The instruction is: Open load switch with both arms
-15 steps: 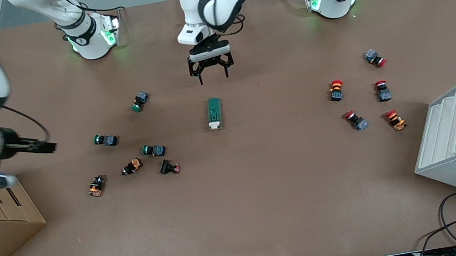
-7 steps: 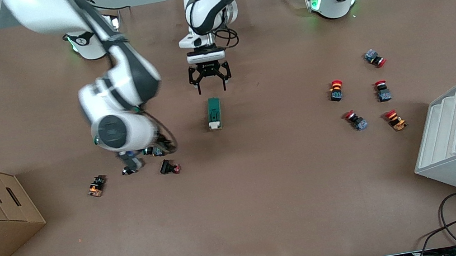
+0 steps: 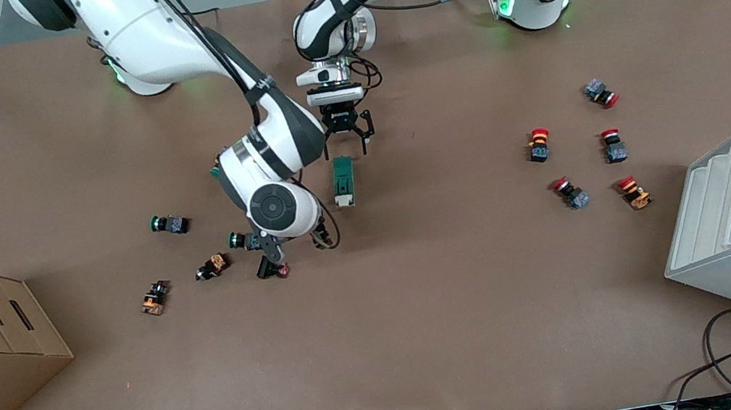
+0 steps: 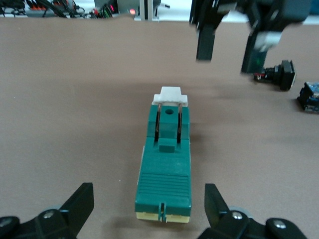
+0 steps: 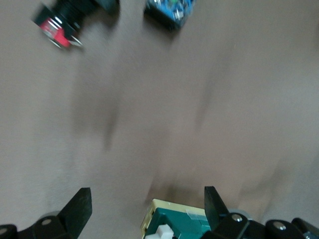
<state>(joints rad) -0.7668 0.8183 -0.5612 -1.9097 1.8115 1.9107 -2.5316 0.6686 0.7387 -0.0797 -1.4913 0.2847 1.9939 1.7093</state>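
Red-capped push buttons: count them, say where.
6 red-capped push buttons. Five toward the left arm's end; one near the right gripper. The right arm may hide more.

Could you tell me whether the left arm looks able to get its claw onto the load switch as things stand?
Probably yes: the left claw is open, lined up with the load switch, nothing between them.

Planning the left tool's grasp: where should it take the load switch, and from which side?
Grip the load switch across its long flat side walls at the ribbed dark-green end, coming in low and slanted from that end's side. It lies flat, the open left tool already straddles that end, and the white tab at the opposite end stays free.
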